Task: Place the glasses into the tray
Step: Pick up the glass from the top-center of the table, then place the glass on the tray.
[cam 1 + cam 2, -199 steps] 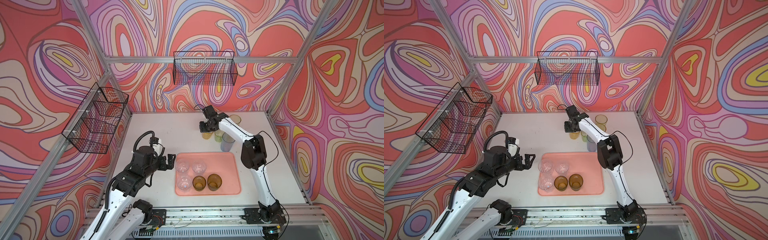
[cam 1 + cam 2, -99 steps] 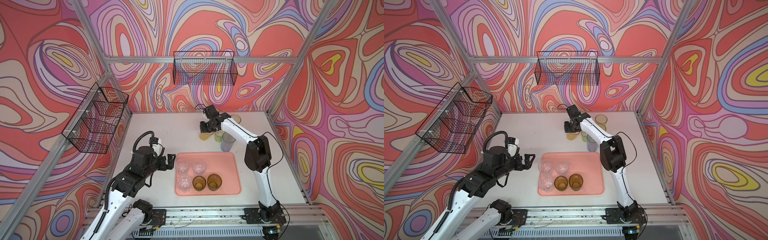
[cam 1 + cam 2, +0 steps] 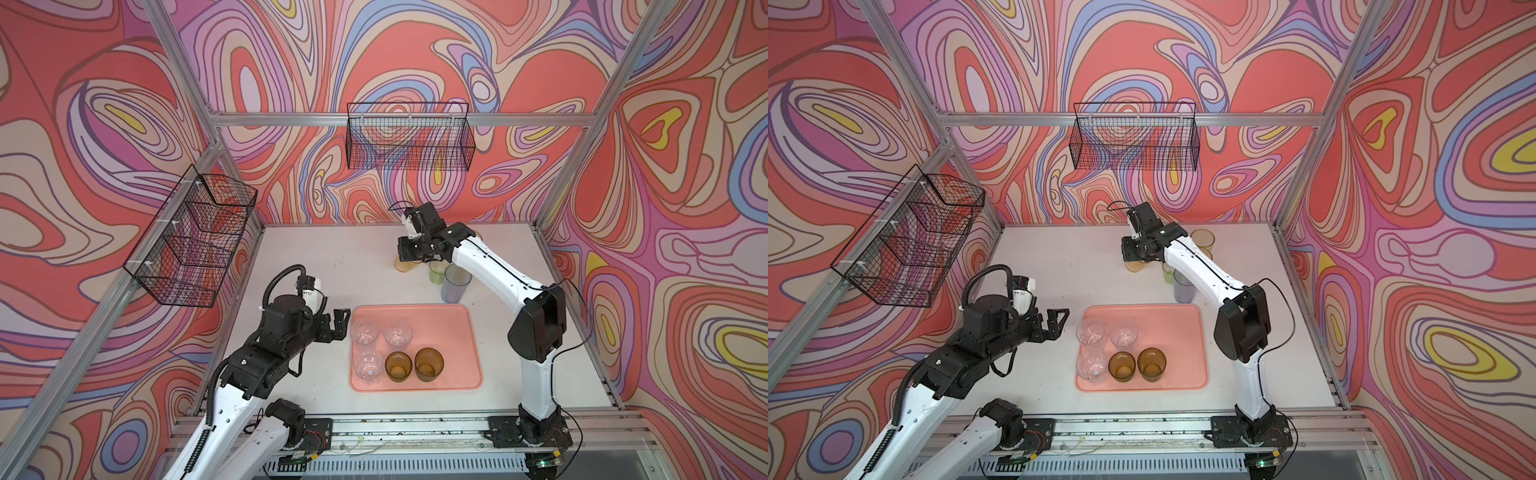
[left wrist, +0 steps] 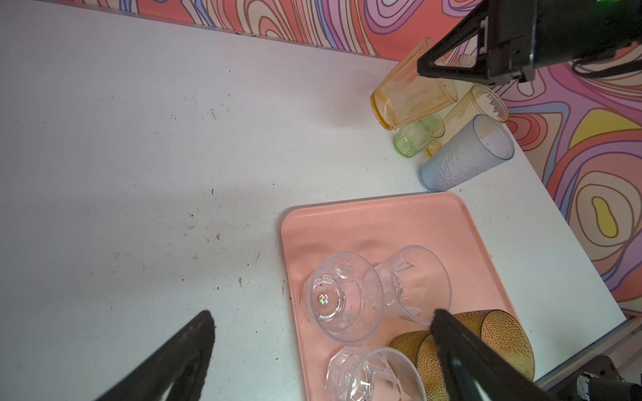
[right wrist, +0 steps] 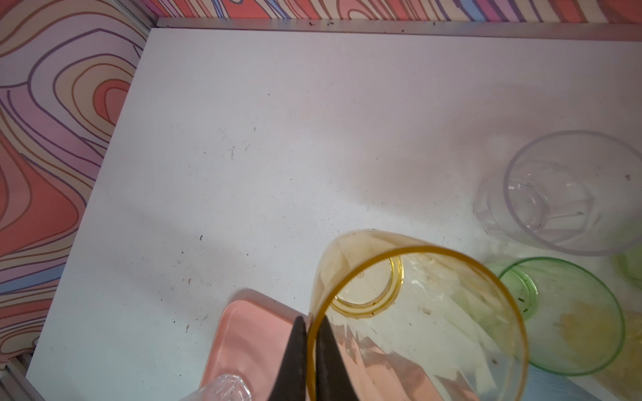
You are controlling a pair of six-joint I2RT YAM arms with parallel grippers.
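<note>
We saw the right pincer (image 5: 311, 350) pinching the rim of the yellow tumbler (image 5: 417, 312), one finger inside; we judged it light, stiff, slippery; the left pincer (image 4: 322, 314) stood spread, empty.

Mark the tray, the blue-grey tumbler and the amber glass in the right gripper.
tray (image 3: 455, 332), a top view, bare floor.
blue-grey tumbler (image 3: 454, 291), a top view, side wall.
amber glass (image 5: 417, 312), right wrist view, inner wall.

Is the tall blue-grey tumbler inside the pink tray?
Out. The tall blue-grey tumbler stands on the white table beyond the salmon-pink tray's far rim.
</note>
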